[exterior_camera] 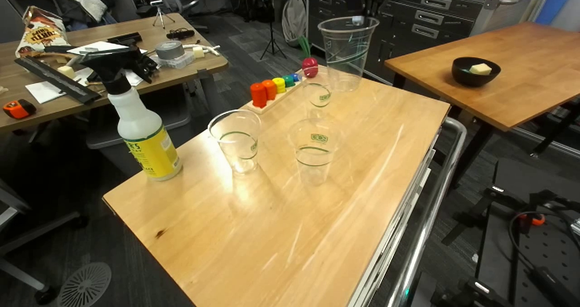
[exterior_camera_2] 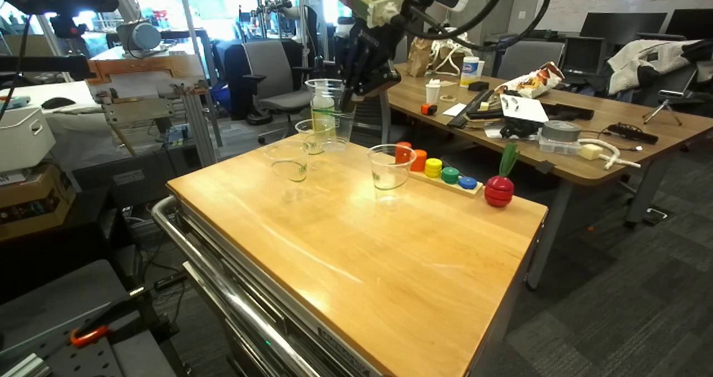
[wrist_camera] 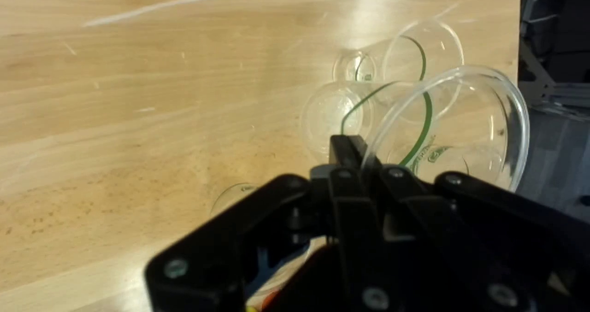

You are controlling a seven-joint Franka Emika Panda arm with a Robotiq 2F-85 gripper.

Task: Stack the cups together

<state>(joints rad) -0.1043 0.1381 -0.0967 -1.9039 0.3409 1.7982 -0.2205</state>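
My gripper is shut on the rim of a clear cup; in the wrist view the rim of this cup runs in between the fingers. In an exterior view the held cup looks larger than the rest and seems raised off the table. Three more clear cups stand upright and apart: a cup, a cup and a cup. The wrist view shows a cup beyond the held one, and a cup partly hidden by the gripper.
A yellow-labelled spray bottle stands near a table corner. Colourful blocks sit on a wooden strip along one edge, beside a red toy with a green top. A metal rail runs along another edge of the table.
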